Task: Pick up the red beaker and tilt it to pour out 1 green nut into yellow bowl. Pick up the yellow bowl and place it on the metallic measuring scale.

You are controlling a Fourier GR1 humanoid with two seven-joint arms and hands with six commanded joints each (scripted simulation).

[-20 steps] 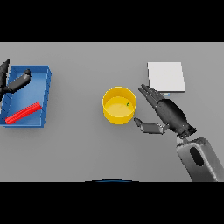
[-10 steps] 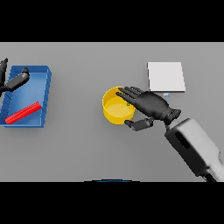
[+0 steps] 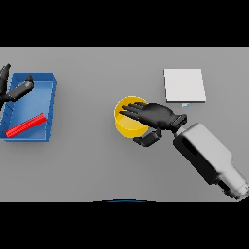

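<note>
The yellow bowl (image 3: 126,121) stands mid-table. My right hand (image 3: 158,116) lies over its right half, fingers stretched straight across the opening and thumb (image 3: 147,139) bent outside the near rim; it is open. The hand hides whatever lies inside the bowl. The red beaker (image 3: 25,125) lies on its side in the blue tray (image 3: 47,112) at the far left. My left hand (image 3: 17,90) hovers open above the tray's far end. The metallic measuring scale (image 3: 184,85), a pale square plate, sits behind and to the right of the bowl.
The blue tray's walls stand up around the beaker at the left edge. Grey table stretches between the tray and the bowl and along the front. The right forearm (image 3: 209,158) crosses the table's near right part.
My right hand has moved left from beside the bowl to over it, covering the green speck seen inside earlier. The bowl and the beaker keep their places; the left hand barely shifts.
</note>
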